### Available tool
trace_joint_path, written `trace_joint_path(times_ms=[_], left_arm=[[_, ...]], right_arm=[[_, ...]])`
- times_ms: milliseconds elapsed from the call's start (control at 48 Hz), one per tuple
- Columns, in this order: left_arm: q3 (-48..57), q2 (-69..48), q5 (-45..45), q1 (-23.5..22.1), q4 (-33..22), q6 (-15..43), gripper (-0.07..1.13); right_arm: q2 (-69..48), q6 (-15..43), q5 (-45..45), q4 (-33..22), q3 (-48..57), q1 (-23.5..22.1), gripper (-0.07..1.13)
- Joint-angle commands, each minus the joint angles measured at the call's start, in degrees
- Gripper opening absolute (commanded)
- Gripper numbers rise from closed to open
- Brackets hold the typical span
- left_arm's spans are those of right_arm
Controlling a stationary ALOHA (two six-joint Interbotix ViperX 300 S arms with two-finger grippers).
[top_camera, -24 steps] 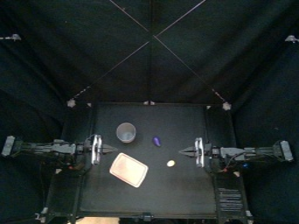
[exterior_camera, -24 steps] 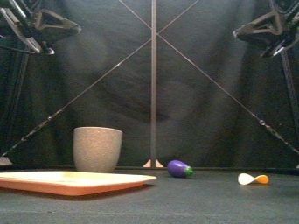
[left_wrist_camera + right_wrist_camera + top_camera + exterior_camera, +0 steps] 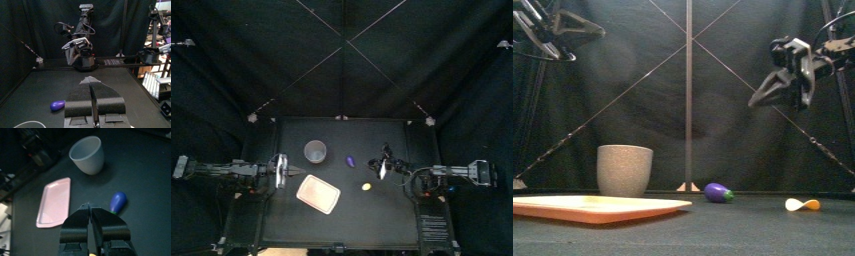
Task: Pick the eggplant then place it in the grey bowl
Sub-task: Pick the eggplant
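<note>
**Right pincer up high, eggplant not yet picked**

The right pincer (image 3: 88,207) hangs well above the counter (image 3: 714,236), jaws pressed together, nothing in them. The eggplant (image 3: 718,192) lies on the counter below and a little ahead of it, with the grey bowl (image 3: 625,170) empty, farther on past the eggplant. By my reckoning, opening, descent, grab, lift and drop are all to come. The left pincer (image 3: 91,80) rests far aside, closed and empty.

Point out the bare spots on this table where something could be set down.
Bare: the back strip behind the grey cup and eggplant; the front strip between the pink tray and the table's front edge; the front right corner past the small toy. Crowded: the middle, where the right gripper hangs beside the eggplant.
</note>
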Motion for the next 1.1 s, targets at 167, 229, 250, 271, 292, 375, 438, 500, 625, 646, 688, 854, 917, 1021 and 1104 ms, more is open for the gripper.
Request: trace_joint_path(times_ms=[167,229,250,271,292,375,438,500,625,646,688,854,917,1021,1104], left_arm=[[-0.8,0.2,-0.3,0.1,1.1,0.0,-0.02],[-0.7,0.2,-0.3,0.1,1.1,0.0,-0.02],[-0.7,0.2,-0.3,0.0,1.1,0.0,-0.02],[-0.7,0.2,-0.3,0.0,1.1,0.0,-0.02],[-0.7,0.2,-0.3,0.1,1.1,0.0,-0.02],[-0.6,0.1,-0.3,0.0,1.1,0.0,-0.02],[-0.4,0.1,-0.3,-0.1,1.1,0.0,-0.02],[-0.1,0.1,-0.3,-0.1,1.1,0.0,-0.02],[0.5,0.1,-0.3,-0.2,1.0,-0.1,-0.02],[0.6,0.0,-0.3,-0.2,0.9,-0.1,-0.02],[0.7,0.0,-0.3,-0.2,0.9,-0.2,-0.02],[0.9,0.0,-0.3,-0.2,0.9,-0.1,-0.02],[0.9,0.0,-0.3,-0.2,1.0,-0.1,-0.02],[0.9,0.0,-0.3,-0.3,1.1,-0.1,-0.02],[0.9,0.0,-0.3,-0.2,1.0,-0.1,-0.02]], right_arm=[[15.2,0.4,1.8,-6.1,-8.5,-2.5,0.51],[18.6,0.4,2.2,-7.1,-10.7,-2.6,0.65],[19.8,0.4,2.4,-7.5,-11.4,-2.7,0.70],[20.8,0.4,2.6,-7.7,-12.1,-2.8,0.75],[21.8,0.4,3.0,-8.1,-12.7,-3.0,0.80],[25.7,0.4,4.4,-9.9,-15.7,-3.9,0.99],[28.0,0.5,5.5,-10.5,-17.5,-4.7,1.07],[30.1,0.5,6.9,-10.6,-19.1,-5.2,1.06],[32.5,0.6,9.5,-10.8,-21.0,-6.9,1.04],[32.7,0.6,9.8,-10.8,-21.2,-7.2,1.04],[33.0,0.6,10.1,-10.8,-21.4,-7.9,1.04],[34.2,0.7,11.8,-10.5,-22.5,-8.7,1.04],[35.2,0.7,12.2,-10.5,-23.0,-8.7,1.04],[36.7,0.7,12.9,-10.5,-24.1,-8.6,1.04],[38.3,0.7,13.6,-10.5,-24.9,-8.5,1.04]])
